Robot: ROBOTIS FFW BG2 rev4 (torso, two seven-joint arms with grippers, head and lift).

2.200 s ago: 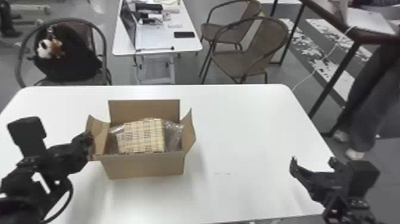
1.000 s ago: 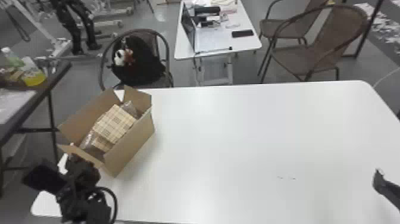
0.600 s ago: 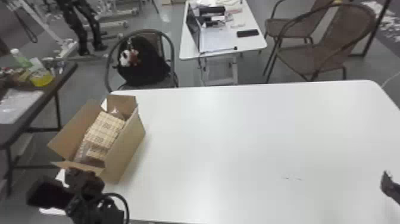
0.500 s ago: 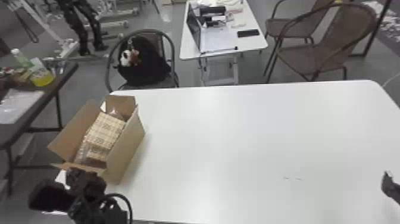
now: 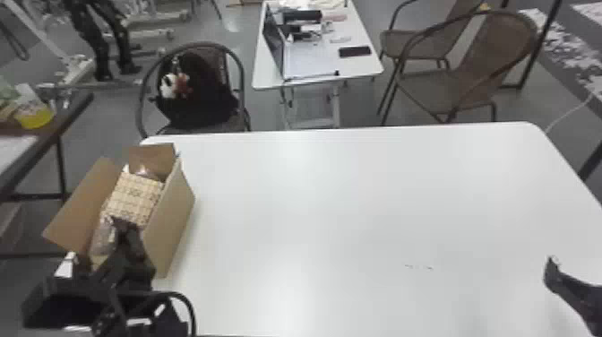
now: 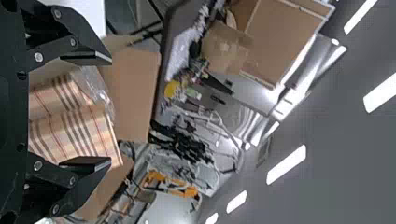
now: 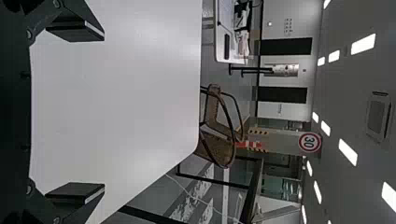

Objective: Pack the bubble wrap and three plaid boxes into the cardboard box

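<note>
Along the left edge of the tabletop (image 5: 340, 201): cardboard box (image 5: 172, 224), open on top with flaps folded outward, set lengthwise with one end close to the far left corner.
Inside the cardboard box: plaid boxes (image 5: 134, 199), tan with a check pattern; two to be made out in the left wrist view, lying side by side, with a third impossible to tell.
Bubble wrap (image 5: 103, 233): lies clear and crinkled in the cardboard box, at its near end and again beside the plaid boxes at the far end.
Left claw (image 5: 96, 244): hangs at the near end of the cardboard box, with fingers (image 6: 86, 57) well apart and turned toward the plaid boxes; contact with the cardboard box impossible to tell.
Right claw (image 5: 555, 274): waits over the tabletop near its right edge, toward the near right corner, with fingers wide apart.
Beyond the far edge: black bag (image 5: 197, 96) on a chair (image 5: 244, 94), then small white table (image 5: 313, 60) with a laptop (image 5: 272, 42) and dark phone (image 5: 354, 51), and brown wicker chairs (image 5: 497, 54) farther right.
</note>
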